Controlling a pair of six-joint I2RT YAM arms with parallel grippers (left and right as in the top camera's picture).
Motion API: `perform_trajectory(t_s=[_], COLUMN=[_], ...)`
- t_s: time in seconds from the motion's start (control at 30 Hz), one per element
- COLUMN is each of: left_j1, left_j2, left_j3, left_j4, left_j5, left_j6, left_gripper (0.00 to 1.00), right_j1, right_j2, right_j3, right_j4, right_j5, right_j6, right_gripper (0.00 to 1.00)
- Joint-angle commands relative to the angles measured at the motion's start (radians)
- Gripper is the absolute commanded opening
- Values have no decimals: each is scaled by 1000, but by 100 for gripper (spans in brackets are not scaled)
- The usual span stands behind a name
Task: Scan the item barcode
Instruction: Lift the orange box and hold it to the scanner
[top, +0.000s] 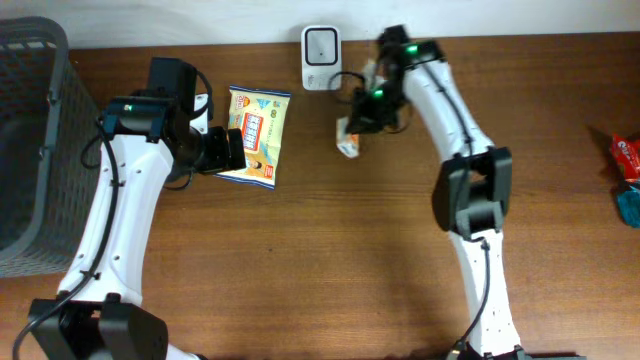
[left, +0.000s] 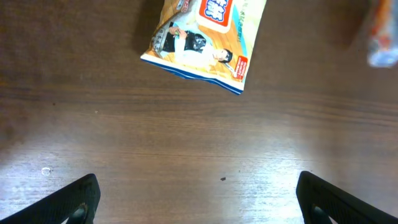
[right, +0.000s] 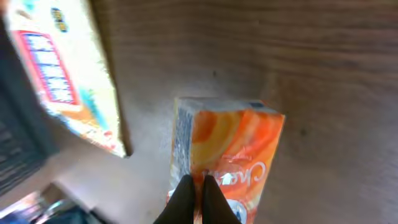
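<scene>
The right pincer (right: 198, 193) is sitting pinched shut over the orange carton (right: 239, 140); the left pincer (left: 198, 183) is gaping empty, snack bag (left: 205, 43) at twelve o'clock.

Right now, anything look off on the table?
Right gripper: jaws shut in front of the orange carton, not around it, near the scanner. Possibly a missed grasp. Nothing spilled.

Overhead: straight down, whole table (top: 330, 250). Left wrist: raised, facing tabletop. Right wrist: very close on orange carton (right: 227, 155). All three share the snack bag (top: 258, 135).
</scene>
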Motion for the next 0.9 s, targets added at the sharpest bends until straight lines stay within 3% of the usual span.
perform_trajectory(t_s=[0.0,0.1,0.17,0.23,0.3,0.4,0.63,0.87], left_j1=[3,3,3,3,3,3,3,3], left_j2=[0,0,0,0,0,0,0,0], left_j3=[4,4,4,4,4,4,4,4], left_j4=[-2,-2,-2,-2,-2,-2,-2,-2], left_j5=[8,8,8,8,8,8,8,8], left_j6=[-5,-5,-5,-5,-5,-5,-5,-5], left_gripper=[99,99,99,99,99,99,99,99], right_j1=[-64,-151,-205,-279,-312,-247,-88,-80], right_j2=[-19,-19,-19,-21,-21,-21,-16,-14], right_j3=[-42,-195,-216,-175,-83,-28,-38,-68], right_j4=[-69,-35,-52,-132,-214,-281,-97,-75], right_j5=[-150,-85,155,279,274,121,130,200], right_j6=[-109,-111,-110,-111,-140,-350,-297,-297], right_gripper=[4,4,9,42,49,58,54,50])
